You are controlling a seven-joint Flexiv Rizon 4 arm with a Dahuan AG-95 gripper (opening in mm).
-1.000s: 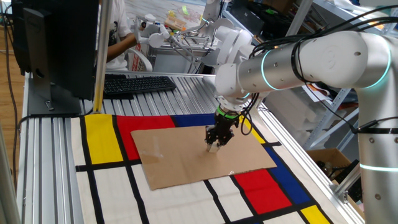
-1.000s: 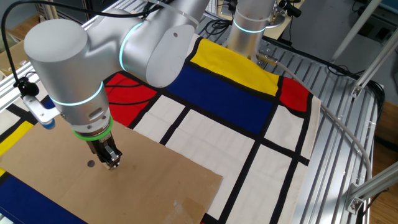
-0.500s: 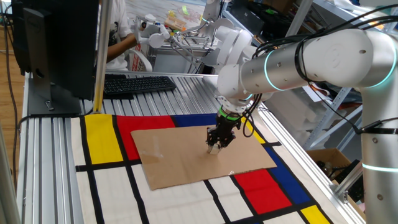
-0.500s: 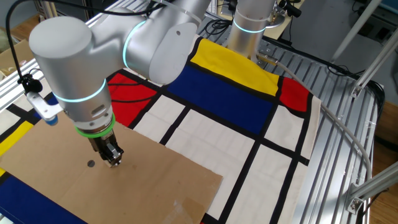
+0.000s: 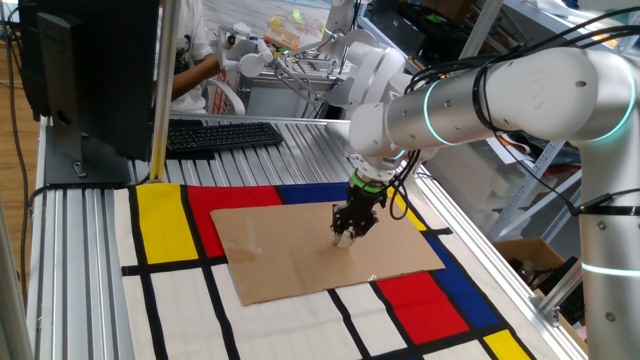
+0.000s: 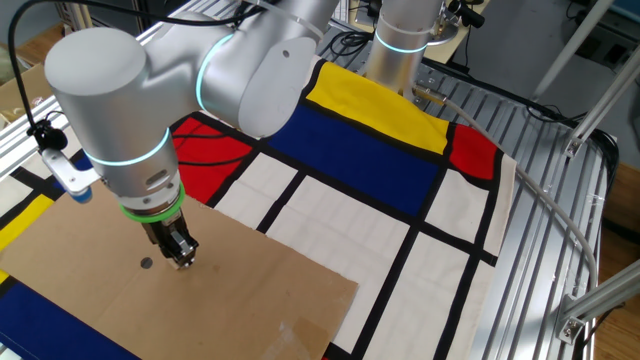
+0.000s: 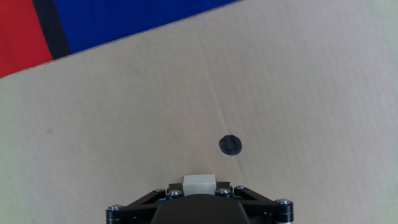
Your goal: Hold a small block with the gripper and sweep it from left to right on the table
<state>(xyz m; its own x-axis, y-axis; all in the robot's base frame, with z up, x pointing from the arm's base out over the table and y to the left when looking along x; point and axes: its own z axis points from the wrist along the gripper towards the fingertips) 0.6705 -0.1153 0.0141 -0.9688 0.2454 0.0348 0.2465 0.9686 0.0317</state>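
My gripper [image 5: 345, 236] is shut on the small block [image 7: 199, 183], a pale beige cube that peeks out between the black fingers in the hand view. The tool tip rests on a brown cardboard sheet [image 5: 290, 255] lying on the table [image 5: 180, 300]. In the other fixed view the gripper [image 6: 180, 260] stands just right of a small dark dot mark [image 6: 146, 264] on the cardboard. In the hand view that dot [image 7: 230, 145] lies just ahead and slightly right of the block. The block is small but visible in the fixed views.
A black keyboard [image 5: 220, 134] and a dark monitor [image 5: 90, 70] stand at the back left of the bench. The cardboard's right edge [image 5: 430, 245] is near the grooved aluminium rails. The arm's base [image 6: 405, 40] stands at the far end in the other fixed view.
The gripper with the block has shifted very slightly to the right on the cardboard since a second ago; in the last half second nothing visibly moved.
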